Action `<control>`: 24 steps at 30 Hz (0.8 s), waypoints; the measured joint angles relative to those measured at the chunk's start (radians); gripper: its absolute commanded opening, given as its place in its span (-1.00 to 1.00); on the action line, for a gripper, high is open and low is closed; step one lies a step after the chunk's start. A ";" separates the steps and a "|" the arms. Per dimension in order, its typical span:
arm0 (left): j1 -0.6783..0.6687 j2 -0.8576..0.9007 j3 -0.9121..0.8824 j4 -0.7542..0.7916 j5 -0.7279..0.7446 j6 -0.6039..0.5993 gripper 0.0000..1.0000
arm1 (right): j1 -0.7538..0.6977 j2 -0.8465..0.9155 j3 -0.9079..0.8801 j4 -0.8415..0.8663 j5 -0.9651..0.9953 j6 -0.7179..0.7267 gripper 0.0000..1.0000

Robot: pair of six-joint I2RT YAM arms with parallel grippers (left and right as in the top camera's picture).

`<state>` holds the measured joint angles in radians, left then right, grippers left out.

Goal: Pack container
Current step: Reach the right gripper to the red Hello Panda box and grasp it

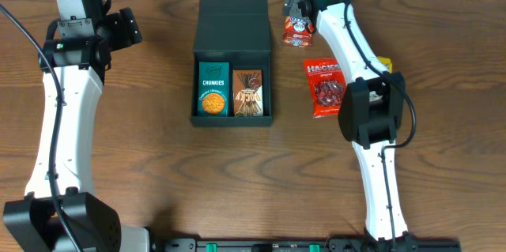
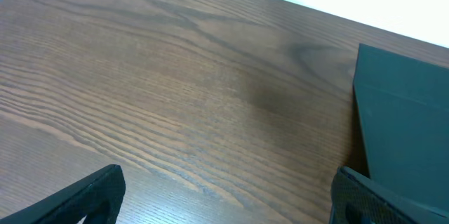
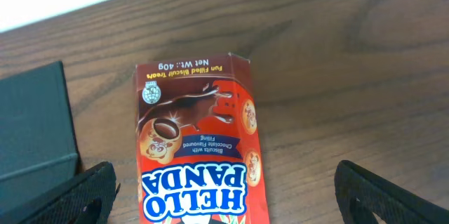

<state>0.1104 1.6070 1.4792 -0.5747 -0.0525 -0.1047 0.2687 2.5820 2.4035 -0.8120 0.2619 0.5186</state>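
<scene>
1. My right gripper (image 3: 224,190) hangs with its fingers (image 3: 95,194) spread wide and empty. The Hello Panda box (image 3: 196,140) lies flat on the table (image 3: 337,76) between and beneath them, a little askew to their closing line.
2. The container (image 3: 31,126) sits just outside one of those fingers, lid thrown back. The Chunkies box (image 1: 213,88) and a brown packet (image 1: 249,92) lie inside it.
3. My left gripper (image 2: 228,197) is parted too, holding nothing over bare wood, with the container's lid beyond one finger.
4. My worries from here:
   - Pinching the skewed box may twist it or let it slip.
   - Squeezing hard could dent the thin card.
   - Descending off-centre could make the near finger clip the container wall.
   - The room left inside looks tight.
</scene>
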 measured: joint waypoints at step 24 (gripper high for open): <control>0.000 0.000 0.000 0.003 0.000 0.000 0.90 | 0.034 0.080 0.000 -0.021 -0.039 -0.077 0.85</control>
<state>0.1104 1.6070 1.4792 -0.5720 -0.0525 -0.1043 0.3031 2.6625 2.4039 -0.8330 0.2234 0.4412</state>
